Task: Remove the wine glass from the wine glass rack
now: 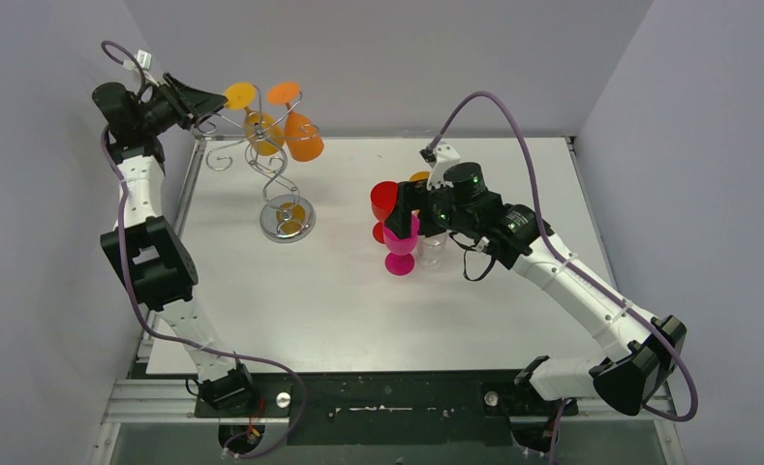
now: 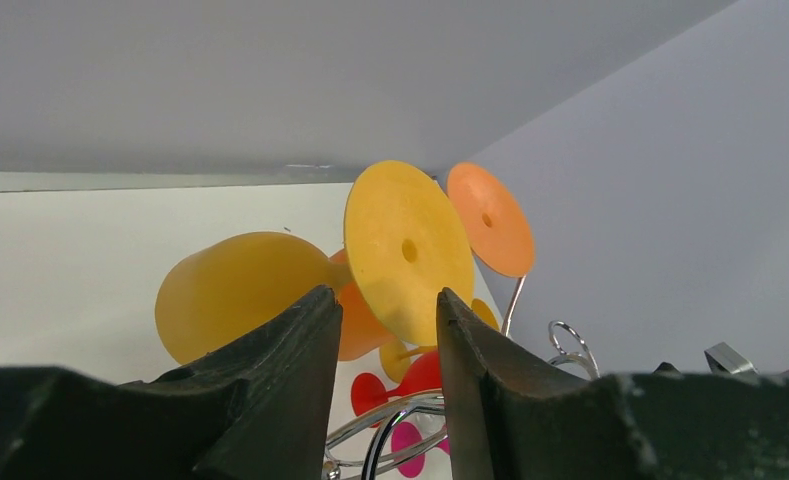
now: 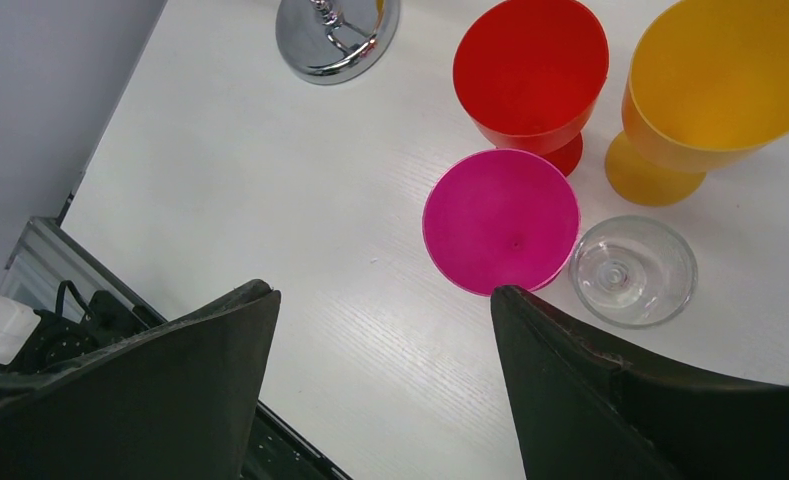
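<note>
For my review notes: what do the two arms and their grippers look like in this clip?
The left arm and right arm have white links joined by black joint housings. A purple cable trails along each. Small green lights glow near the right wrist. The left gripper and right gripper each have two thick matte-black wedge-shaped fingers.

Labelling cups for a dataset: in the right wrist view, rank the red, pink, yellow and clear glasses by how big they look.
1. yellow glass, cropped by the frame
2. red glass and pink glass, rims look alike, unranked
3. clear glass, smallest
</note>
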Tool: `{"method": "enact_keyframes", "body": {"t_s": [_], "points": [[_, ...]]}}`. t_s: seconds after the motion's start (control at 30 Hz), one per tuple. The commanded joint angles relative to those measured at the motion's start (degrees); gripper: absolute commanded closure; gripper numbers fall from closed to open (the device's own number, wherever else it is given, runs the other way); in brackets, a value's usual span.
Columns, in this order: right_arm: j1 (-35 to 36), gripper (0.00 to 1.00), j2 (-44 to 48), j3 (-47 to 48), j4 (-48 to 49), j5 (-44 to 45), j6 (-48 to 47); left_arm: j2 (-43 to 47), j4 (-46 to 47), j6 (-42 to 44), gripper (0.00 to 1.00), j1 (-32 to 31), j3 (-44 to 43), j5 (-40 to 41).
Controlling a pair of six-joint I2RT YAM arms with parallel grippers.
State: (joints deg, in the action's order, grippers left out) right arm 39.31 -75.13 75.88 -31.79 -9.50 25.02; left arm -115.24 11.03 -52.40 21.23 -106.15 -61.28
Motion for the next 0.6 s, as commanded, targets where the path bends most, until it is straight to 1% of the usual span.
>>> {"method": "enact_keyframes", "body": {"t_s": [0.0,0.17,0.3,0.4,0.57], "points": [[-0.42,0.20,0.22,0.68,1.29,-0.08,0.98,-0.92,4.72,-2.59,0.62,0.02,-3.47,-3.62],[-0.33,0.20,-0.01,0.71,1.29,-0.30,1.37,-1.87,4.88,-3.26,0.62,0.09,-3.58,-4.52],[-0.30,0.20,-0.31,0.64,1.61,-0.32,1.70,-2.95,5.67,-3.36,0.63,-0.52,-4.62,-3.70],[-0.32,0.20,-0.93,0.93,1.47,-0.65,1.88,-3.47,8.20,-5.15,0.69,-1.20,-4.81,-3.84],[-0.30,0.20,-1.58,0.86,1.30,-0.95,2.23,-4.14,18.07,-12.70,0.81,-1.81,-2.98,-5.00]]}}
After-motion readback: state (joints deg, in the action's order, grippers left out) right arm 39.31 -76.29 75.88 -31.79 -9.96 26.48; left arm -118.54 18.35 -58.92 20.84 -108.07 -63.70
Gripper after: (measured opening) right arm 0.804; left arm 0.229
